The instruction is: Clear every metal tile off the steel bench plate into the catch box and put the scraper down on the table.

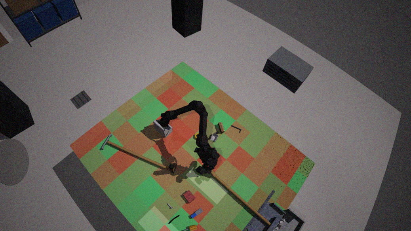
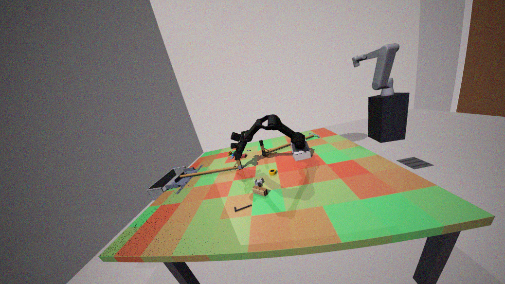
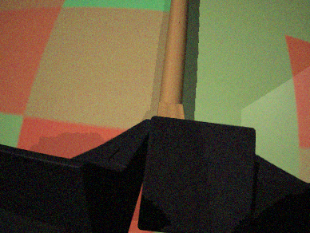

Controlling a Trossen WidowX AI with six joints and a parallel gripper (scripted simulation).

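My gripper (image 1: 209, 171) (image 2: 239, 166) (image 3: 177, 131) is shut on the wooden handle end of the long scraper (image 1: 241, 198) (image 2: 208, 172) (image 3: 173, 60), low over the table. The handle runs out to the steel bench plate (image 1: 270, 210). Its far end is over the plate; the blade's contact is unclear. The catch box (image 1: 295, 217) (image 2: 155, 191) is at the plate's far end, partly cut off in the top view. Several small light metal tiles (image 1: 282, 221) show by the box's near side; whether all are inside is unclear. The fingers hide the grip in the wrist view.
A second T-headed tool (image 1: 135, 155) (image 2: 279, 147) lies on the other side. A red block (image 1: 188, 196), a blue-grey item (image 1: 196, 213) and an orange-handled tool lie nearby. A brown block (image 1: 220, 127) (image 2: 260, 190), a black hex key (image 1: 236, 128) (image 2: 243, 208) and yellow tape (image 2: 272, 171) lie near the arm.
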